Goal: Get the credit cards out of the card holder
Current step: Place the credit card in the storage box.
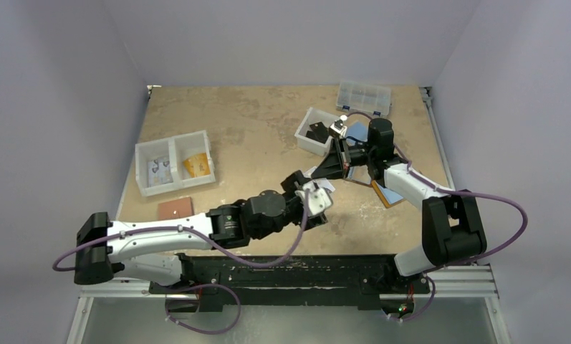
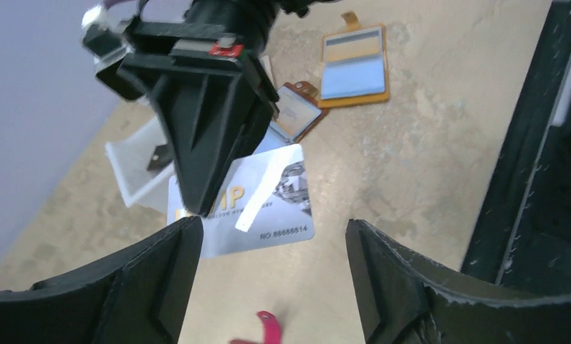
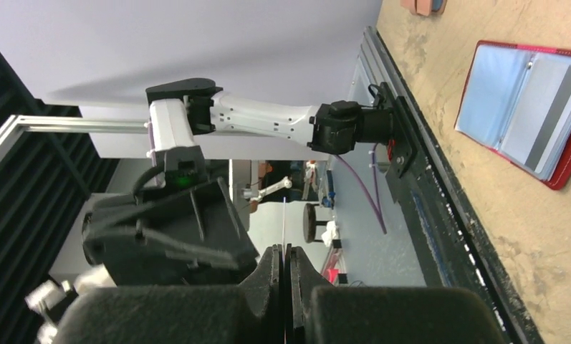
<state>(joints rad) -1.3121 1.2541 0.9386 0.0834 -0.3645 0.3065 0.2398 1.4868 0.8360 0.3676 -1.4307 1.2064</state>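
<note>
My right gripper is shut on a pale silver-white credit card, which shows edge-on in the right wrist view and hangs above the table. In the left wrist view the right gripper pinches the card's upper left corner. My left gripper is open just below the card, with nothing between its fingers. The dark red card holder lies open on the table, a grey-striped card in its clear sleeve. Its red strap tab shows beneath the left gripper. In the top view both grippers meet mid-table and the left arm hides the holder.
An orange-tan fold-out holder and a brown one lie beyond the right gripper. A two-compartment white bin, a small white bin and a clear organiser box stand further back. A small reddish-brown holder lies at the left.
</note>
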